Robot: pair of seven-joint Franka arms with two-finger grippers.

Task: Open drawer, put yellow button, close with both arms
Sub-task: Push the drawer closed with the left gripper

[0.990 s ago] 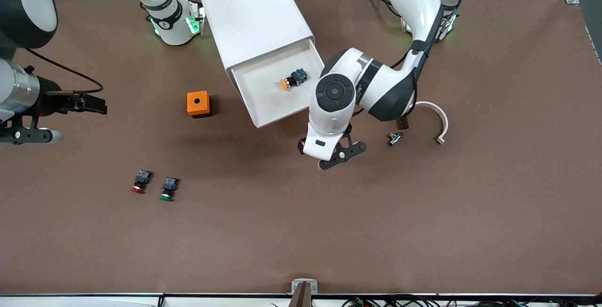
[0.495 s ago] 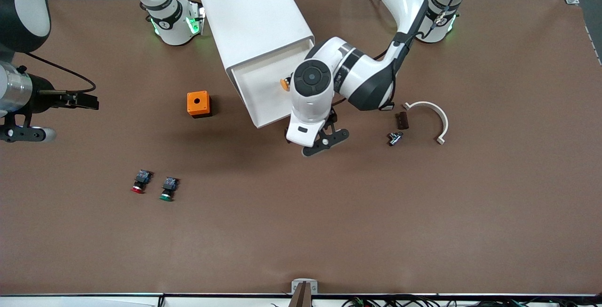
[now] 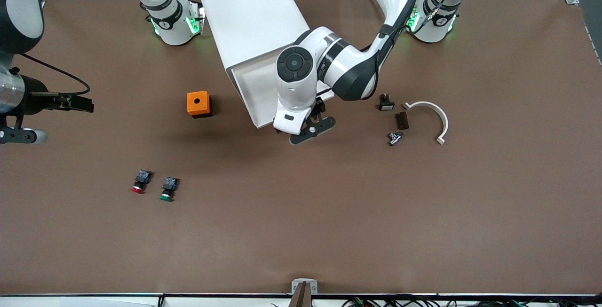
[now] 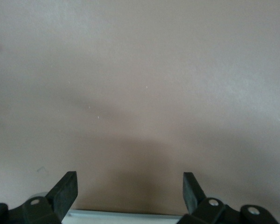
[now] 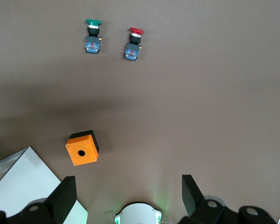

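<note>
Presumably the light, stiff drawer (image 3: 251, 91) takes a flat push on its front, just beside the spread left hand (image 3: 308, 131); the spread right hand (image 3: 79, 104) waits over the counter (image 3: 329, 227) at the right arm's end.

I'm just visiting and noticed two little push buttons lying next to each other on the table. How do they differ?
The red-capped button has a red cap; the green-capped button has a green one. The red-capped button lies nearer the right arm's end of the table and slightly farther from the front camera. Both lie on their sides, with black bodies and blue rear blocks.
</note>
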